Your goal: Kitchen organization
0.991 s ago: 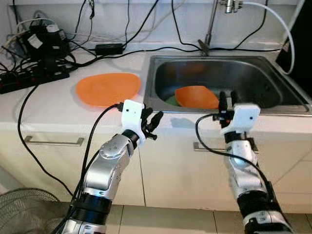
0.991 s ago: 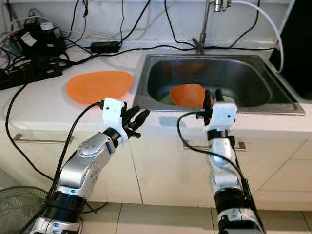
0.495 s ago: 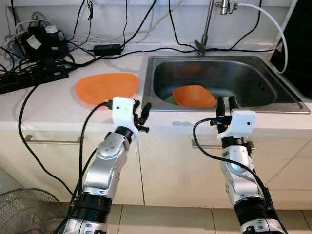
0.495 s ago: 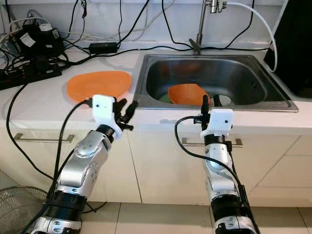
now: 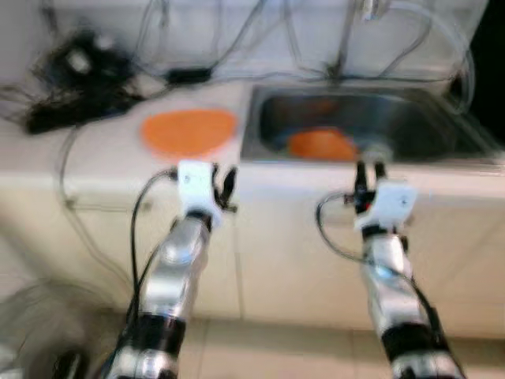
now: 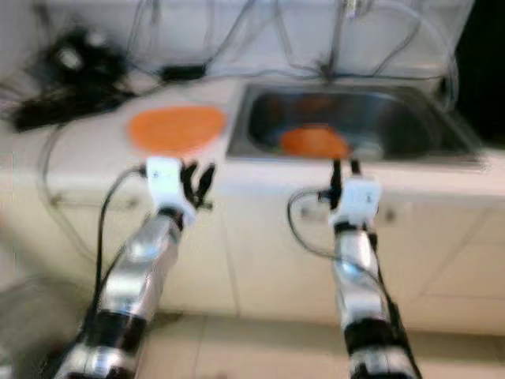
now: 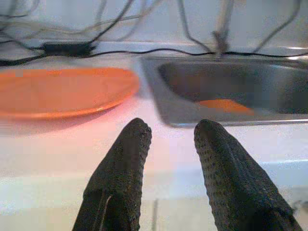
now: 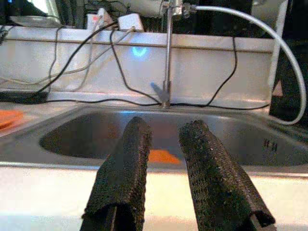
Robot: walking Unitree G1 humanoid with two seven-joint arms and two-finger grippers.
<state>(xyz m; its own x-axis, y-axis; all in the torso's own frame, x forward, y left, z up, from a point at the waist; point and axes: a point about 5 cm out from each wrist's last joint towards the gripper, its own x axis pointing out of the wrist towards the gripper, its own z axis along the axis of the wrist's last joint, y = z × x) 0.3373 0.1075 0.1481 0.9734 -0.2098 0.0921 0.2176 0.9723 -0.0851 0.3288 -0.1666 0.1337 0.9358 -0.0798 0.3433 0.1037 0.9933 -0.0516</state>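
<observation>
On the counter one orange plate (image 5: 189,132), a second (image 5: 319,144) in the sink (image 5: 442,138) — both grippers' fingers (image 7: 122,163) (image 8: 127,159) parted, empty.

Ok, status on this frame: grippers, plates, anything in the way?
Left gripper open, empty, short of counter edge. Right gripper open, empty, facing sink. One orange plate on counter, another in sink. Cables behind, off the path.
</observation>
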